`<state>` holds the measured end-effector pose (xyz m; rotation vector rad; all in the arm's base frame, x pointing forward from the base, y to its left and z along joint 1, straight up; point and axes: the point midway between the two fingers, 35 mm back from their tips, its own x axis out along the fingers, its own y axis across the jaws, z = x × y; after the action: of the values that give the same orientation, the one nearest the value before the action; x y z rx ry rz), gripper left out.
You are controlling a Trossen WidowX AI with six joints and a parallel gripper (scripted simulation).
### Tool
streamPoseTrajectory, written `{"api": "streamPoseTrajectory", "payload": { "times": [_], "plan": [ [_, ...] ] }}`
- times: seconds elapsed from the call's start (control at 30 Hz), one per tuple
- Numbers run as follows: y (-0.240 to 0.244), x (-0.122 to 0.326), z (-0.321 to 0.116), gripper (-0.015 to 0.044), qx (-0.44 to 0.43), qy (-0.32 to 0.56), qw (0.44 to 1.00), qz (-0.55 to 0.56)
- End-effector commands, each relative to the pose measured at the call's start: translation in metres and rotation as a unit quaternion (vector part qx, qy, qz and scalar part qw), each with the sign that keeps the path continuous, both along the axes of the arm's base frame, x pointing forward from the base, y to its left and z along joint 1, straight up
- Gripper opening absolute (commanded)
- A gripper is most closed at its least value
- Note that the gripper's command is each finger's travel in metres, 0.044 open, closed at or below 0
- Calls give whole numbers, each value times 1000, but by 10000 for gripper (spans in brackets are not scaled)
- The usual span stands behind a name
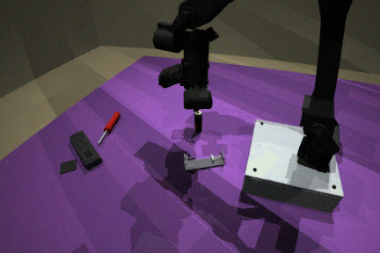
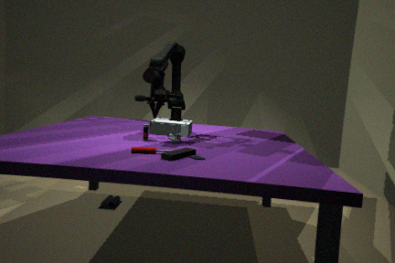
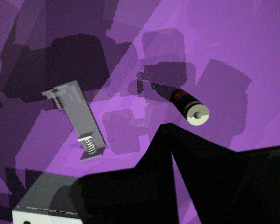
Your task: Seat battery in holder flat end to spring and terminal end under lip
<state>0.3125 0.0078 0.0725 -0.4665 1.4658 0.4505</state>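
The battery (image 1: 198, 123) (image 2: 145, 132) (image 3: 185, 102), dark with a red band, stands upright on the purple table. Its pale upper end with a small grey centre faces the wrist camera. The grey holder (image 1: 204, 164) (image 2: 174, 137) (image 3: 82, 114) lies empty beside it; in the wrist view its coil spring (image 3: 90, 145) is at the lower end and the raised lip end is at the upper left. My gripper (image 1: 196, 110) (image 2: 154, 117) (image 3: 166, 129) is shut and empty, its tips together above the table near the battery, not around it.
The white-topped base box (image 1: 273, 155) (image 2: 171, 127) (image 3: 43, 216) is beside the holder. A red-handled screwdriver (image 1: 112, 121) (image 2: 144, 150), a dark oblong case (image 1: 84, 149) (image 2: 178, 154) and a thin dark plate (image 1: 68, 166) (image 2: 197, 157) lie on the far side of the holder from the box.
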Motion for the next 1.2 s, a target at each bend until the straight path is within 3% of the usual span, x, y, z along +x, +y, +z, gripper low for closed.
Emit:
{"api": "streamPoseTrajectory", "payload": {
  "times": [0.0,0.13,1.17],
  "plan": [
    [1,-5,-35,0,2,19,1000,4],
    [0,-7,-56,0,-1,19,1000,2],
    [-37,20,-55,0,-2,18,1000,2]
  ]
}}
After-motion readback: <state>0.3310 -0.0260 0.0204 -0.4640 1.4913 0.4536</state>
